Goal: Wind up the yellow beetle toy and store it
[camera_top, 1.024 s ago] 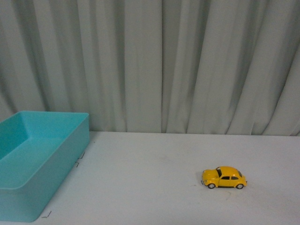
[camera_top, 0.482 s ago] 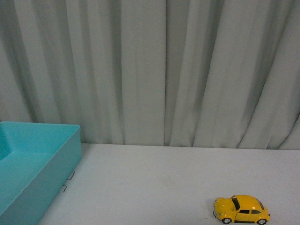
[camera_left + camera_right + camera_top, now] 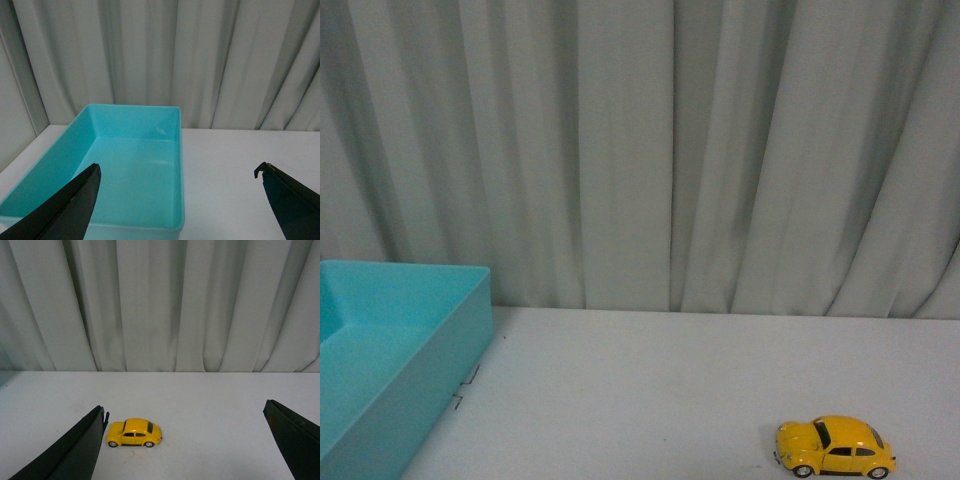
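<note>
At the left, the left gripper (image 3: 177, 169) hangs level before the teal bin (image 3: 430, 370), jaws wide and empty, and to the right the right gripper (image 3: 185, 409), equally wide and empty, faces the yellow beetle toy (image 3: 835, 447), which sits side-on at the white table's (image 3: 640, 390) right, long axis left-right, nose seemingly leftward.

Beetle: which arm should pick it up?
Right. The beetle sits far right in the front view, just ahead of the open right gripper; the open left gripper faces the bin.
</note>
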Robot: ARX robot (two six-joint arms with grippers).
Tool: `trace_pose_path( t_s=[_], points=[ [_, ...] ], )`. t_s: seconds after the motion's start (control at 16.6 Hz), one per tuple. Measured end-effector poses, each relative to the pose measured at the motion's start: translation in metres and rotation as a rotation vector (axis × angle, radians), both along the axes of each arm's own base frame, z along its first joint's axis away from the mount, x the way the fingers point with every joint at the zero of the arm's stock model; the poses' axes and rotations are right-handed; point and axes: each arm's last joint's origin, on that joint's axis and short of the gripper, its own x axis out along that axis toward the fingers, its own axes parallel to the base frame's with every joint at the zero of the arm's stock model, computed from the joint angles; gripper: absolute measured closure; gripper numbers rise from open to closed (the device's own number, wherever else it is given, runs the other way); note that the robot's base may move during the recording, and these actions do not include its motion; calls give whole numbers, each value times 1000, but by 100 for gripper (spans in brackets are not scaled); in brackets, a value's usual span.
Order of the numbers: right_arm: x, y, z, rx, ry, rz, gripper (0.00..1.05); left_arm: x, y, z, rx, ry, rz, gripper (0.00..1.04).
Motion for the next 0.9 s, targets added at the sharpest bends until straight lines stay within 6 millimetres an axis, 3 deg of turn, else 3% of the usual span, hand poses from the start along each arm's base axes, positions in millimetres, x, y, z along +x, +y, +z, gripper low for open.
trace_pose_path(
  t_s=[0.3, 0.42, 0.48, 0.54, 0.72, 0.9],
  points=[
    [0, 0, 0, 0, 1, -1, 6, 0, 0, 0, 0, 0, 0, 7],
    [11, -2, -5, 154, 160, -376, 6, 0, 0, 0, 0, 0, -3, 7],
    [15, -18, -5, 231, 106, -652, 6, 0, 0, 0, 0, 0, 4, 7],
    [19, -32, 1, 281, 29, -743, 6, 0, 0, 0, 0, 2, 1, 7],
    [56, -79, 19, 304, -10, -718, 6, 0, 0, 0, 0, 2, 3, 7],
    [118, -117, 35, 201, -3, -568, 6, 0, 0, 0, 0, 0, 0, 7]
  ],
)
